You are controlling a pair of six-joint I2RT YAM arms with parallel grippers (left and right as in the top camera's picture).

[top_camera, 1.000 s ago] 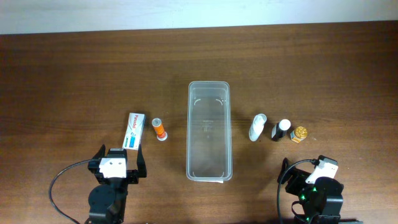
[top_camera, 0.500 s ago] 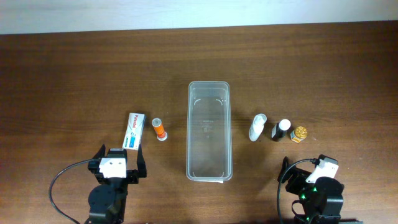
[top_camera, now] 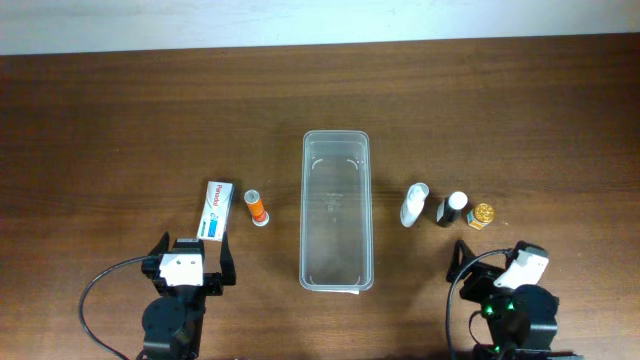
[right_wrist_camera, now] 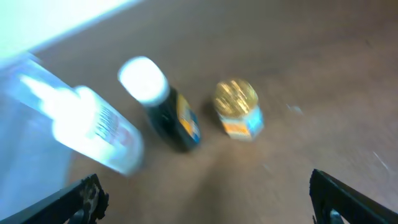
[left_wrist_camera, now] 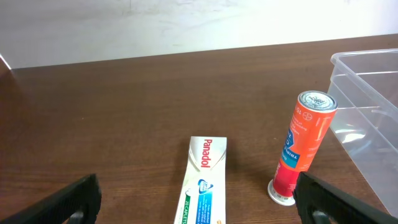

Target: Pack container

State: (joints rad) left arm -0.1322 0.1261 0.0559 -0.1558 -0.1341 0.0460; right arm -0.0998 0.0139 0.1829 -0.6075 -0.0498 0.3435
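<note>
The clear plastic container (top_camera: 336, 210) stands empty at the table's middle; its corner shows in the left wrist view (left_wrist_camera: 370, 106). Left of it lie a Panadol box (top_camera: 217, 210) (left_wrist_camera: 204, 180) and an orange tube (top_camera: 256, 207) (left_wrist_camera: 303, 146). To the container's right are a white bottle (top_camera: 413, 204) (right_wrist_camera: 93, 127), a dark bottle with a white cap (top_camera: 452, 209) (right_wrist_camera: 165, 106) and a small gold-lidded jar (top_camera: 482, 215) (right_wrist_camera: 238, 109). My left gripper (top_camera: 190, 263) is open and empty just short of the Panadol box. My right gripper (top_camera: 497, 267) is open and empty, near side of the bottles.
The brown wooden table (top_camera: 120, 120) runs to a pale wall at the back. Black cables trail from both arms at the front edge.
The right arm has shifted slightly up and toward the back and turned; its wrist view is motion-blurred. The left arm and all objects are unmoved.
</note>
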